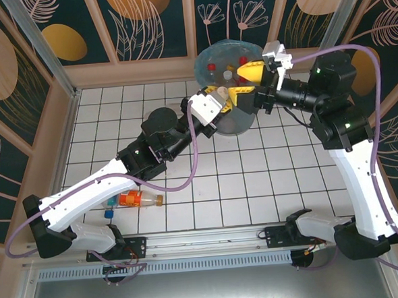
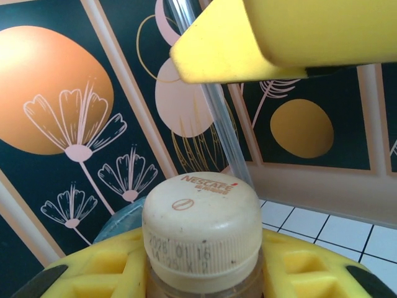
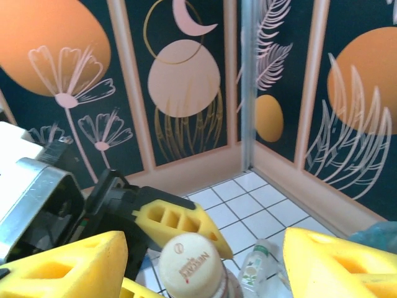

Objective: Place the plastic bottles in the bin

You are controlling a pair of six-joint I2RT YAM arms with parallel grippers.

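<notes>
We see left gripper (image 1: 226, 96) clamped on neck of plastic bottle (image 2: 201, 233), cream cap up, yellow pads either side, at near rim of bin (image 1: 237, 124). Right gripper (image 1: 247, 82) over bin, fingers spread wide, gripping nothing. One yellow finger (image 2: 267, 37) hangs above held bottle's cap, apart from it. We note several bottles (image 1: 227, 73) inside bin, red and white caps showing. On table (image 1: 281, 171), beside left arm: orange-labelled bottle (image 1: 140, 200) lying down, smaller bottle (image 1: 110, 212) just beside it.
</notes>
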